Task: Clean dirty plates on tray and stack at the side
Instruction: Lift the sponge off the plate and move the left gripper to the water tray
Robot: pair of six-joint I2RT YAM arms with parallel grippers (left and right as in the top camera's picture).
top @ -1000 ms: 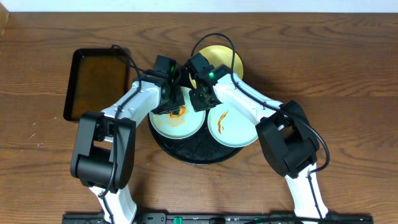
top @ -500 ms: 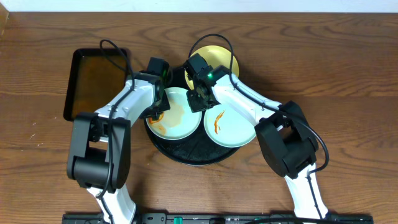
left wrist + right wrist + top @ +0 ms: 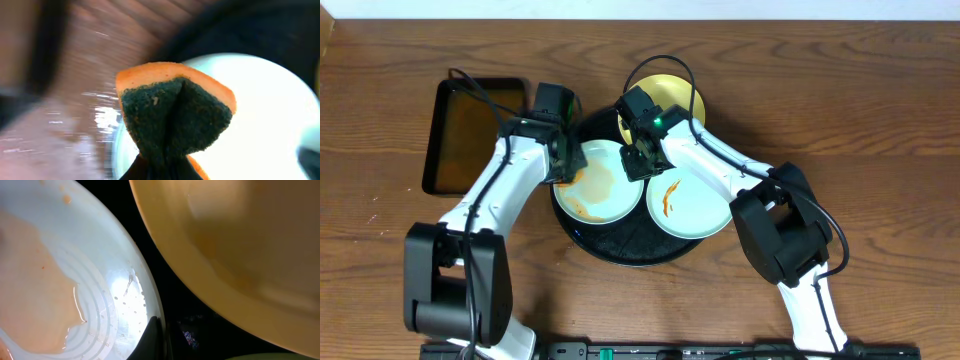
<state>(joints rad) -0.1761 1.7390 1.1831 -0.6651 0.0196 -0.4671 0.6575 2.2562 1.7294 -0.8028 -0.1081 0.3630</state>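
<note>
Overhead: your left gripper (image 3: 563, 160) sits at the smeared mint plate (image 3: 605, 185)'s left rim, the right gripper (image 3: 642, 160) at its far-right rim, on the round tray (image 3: 620, 246). The streaked mint plate (image 3: 692, 205) lies at the tray's right edge, the yellow plate (image 3: 680, 98) at its far edge. Left wrist: jaws clamped on the sponge (image 3: 175, 112). Right wrist: jaws clenched on the smeared mint plate's rim.

Overhead looks down; both close wrist views share the smeared plate (image 3: 610, 195).
</note>
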